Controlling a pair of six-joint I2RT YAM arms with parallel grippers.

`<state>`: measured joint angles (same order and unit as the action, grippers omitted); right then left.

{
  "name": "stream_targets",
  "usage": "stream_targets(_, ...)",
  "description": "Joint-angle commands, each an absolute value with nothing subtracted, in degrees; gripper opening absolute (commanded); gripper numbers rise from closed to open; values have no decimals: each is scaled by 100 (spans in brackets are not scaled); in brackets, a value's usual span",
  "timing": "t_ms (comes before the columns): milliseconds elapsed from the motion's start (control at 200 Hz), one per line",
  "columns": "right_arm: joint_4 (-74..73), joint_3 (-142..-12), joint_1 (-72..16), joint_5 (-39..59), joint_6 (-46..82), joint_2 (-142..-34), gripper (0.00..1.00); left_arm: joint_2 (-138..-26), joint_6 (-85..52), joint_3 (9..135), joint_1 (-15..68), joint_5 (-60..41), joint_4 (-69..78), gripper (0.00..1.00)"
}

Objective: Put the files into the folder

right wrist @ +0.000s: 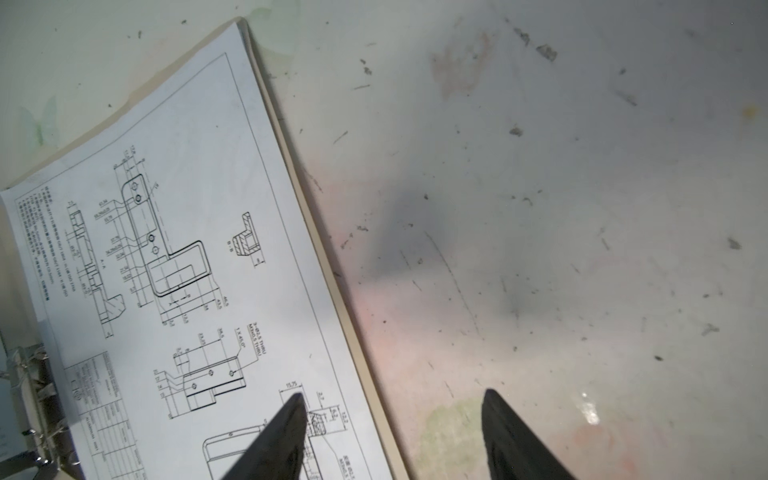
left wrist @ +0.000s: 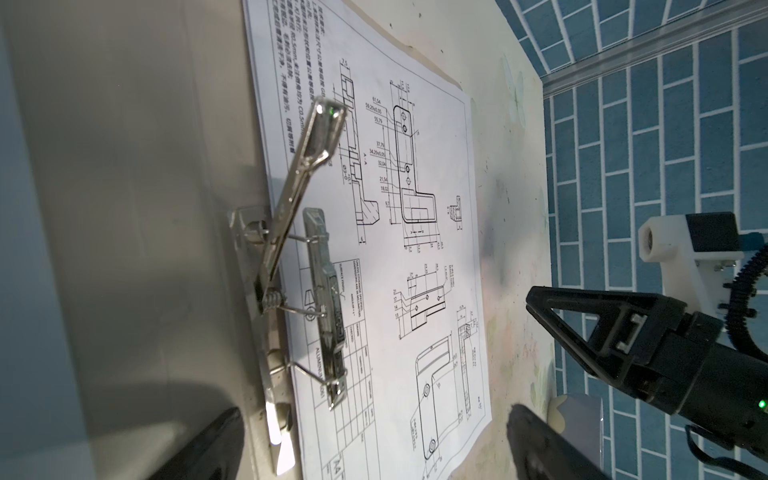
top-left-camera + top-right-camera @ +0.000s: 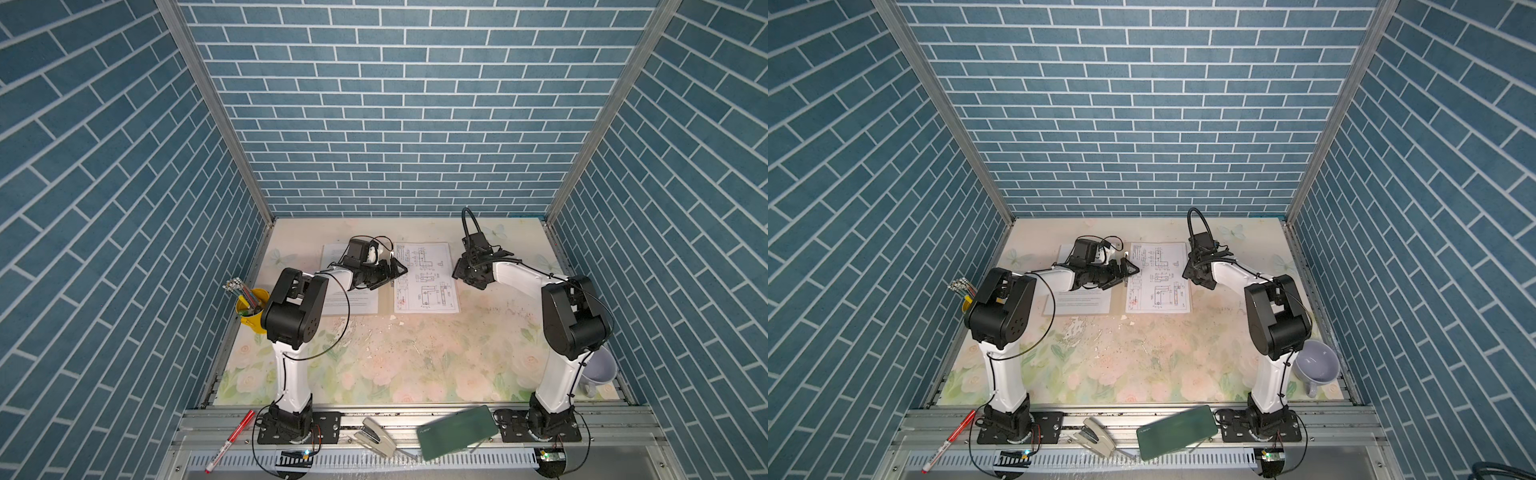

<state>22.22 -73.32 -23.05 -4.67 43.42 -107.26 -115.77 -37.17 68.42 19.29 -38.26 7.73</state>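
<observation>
The tan folder (image 3: 385,303) (image 3: 1118,305) lies open flat at the back of the table. Of the files, a drawing sheet (image 3: 428,278) (image 2: 415,257) (image 1: 187,249) rests on its right half and a text sheet (image 3: 357,301) (image 3: 1079,303) on its left half. The metal clip (image 2: 324,299) at the spine is open over the drawing sheet's edge, and its lever (image 2: 307,166) stands raised. My left gripper (image 3: 390,274) (image 2: 374,432) hovers open over the spine, holding nothing. My right gripper (image 3: 463,276) (image 1: 395,397) is open astride the folder's right edge (image 1: 332,266), empty.
A yellow pencil cup (image 3: 251,309) stands at the left table edge and a grey mug (image 3: 1316,361) at the front right. On the front rail lie a red pen (image 3: 230,440), a stapler (image 3: 374,436) and a dark green case (image 3: 457,432).
</observation>
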Motion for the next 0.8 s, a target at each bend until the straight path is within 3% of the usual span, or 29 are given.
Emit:
stream_targets(0,2518,-7130,-2208,-680,4202,-10422,67,-11760,-3849,6999,2136,-3905,796,100)
stream_targets(290,2763,-6957,-2013,-939,4140,-10129,67,-11818,-4021,7251,2527,-4049,869,99)
stream_targets(795,2764,-6707,-1977,-1151,4219,-9845,68,-11545,-3540,7556,2261,-3719,267,100)
